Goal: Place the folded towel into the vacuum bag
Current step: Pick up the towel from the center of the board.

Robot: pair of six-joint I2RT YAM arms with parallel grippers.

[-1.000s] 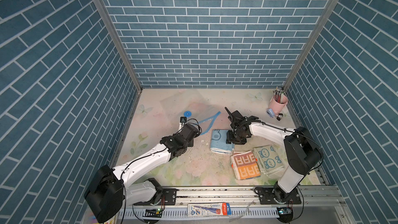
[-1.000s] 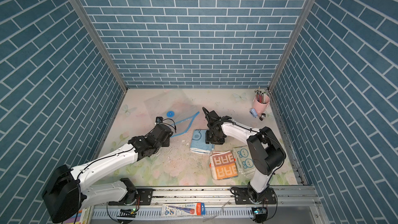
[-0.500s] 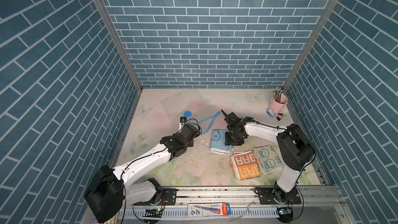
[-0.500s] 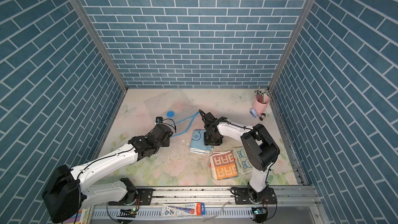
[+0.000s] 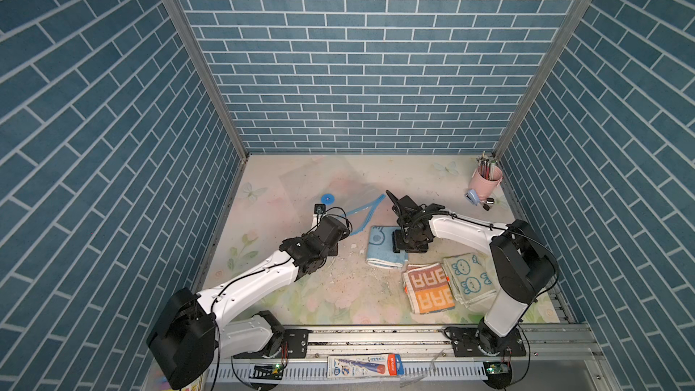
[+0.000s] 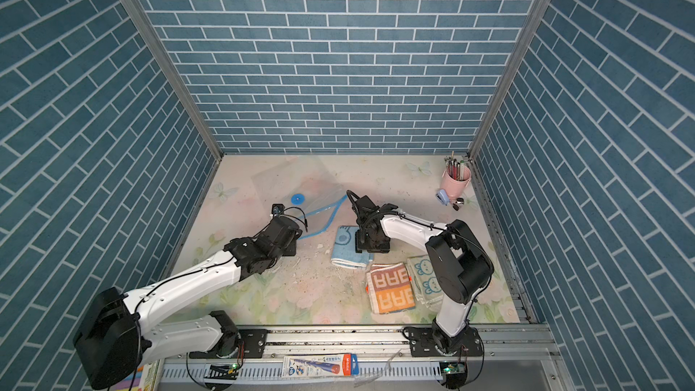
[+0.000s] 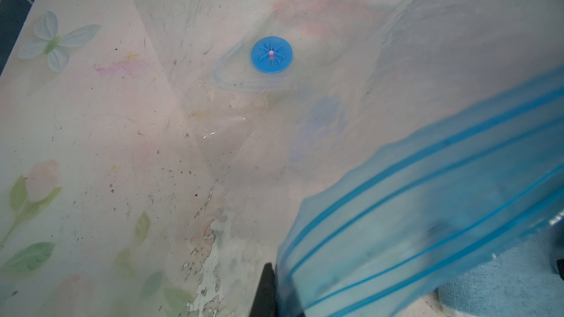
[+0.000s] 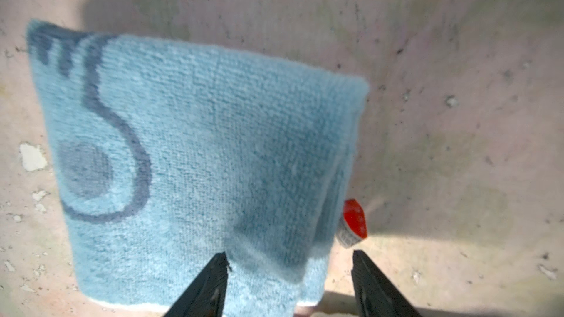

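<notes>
Step in hand: grasping the towel [image 8: 198, 147]. The right gripper [image 8: 290, 257] stands open astride the towel's edge and holds nothing. The left gripper [image 7: 283, 297] is clamped on the zip strip [image 7: 427, 208] of the vacuum bag [image 5: 338, 182], holding the bag's mouth up at 11 o'clock from the towel.

Next move: close, lift, and carry the towel into the mouth.

An orange towel [image 5: 428, 287] and a bunny towel [image 5: 468, 276] lie at 4 o'clock, off the likely path.

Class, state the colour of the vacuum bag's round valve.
The valve is blue, with a pink centre dot; the left wrist view shows it best.
</notes>
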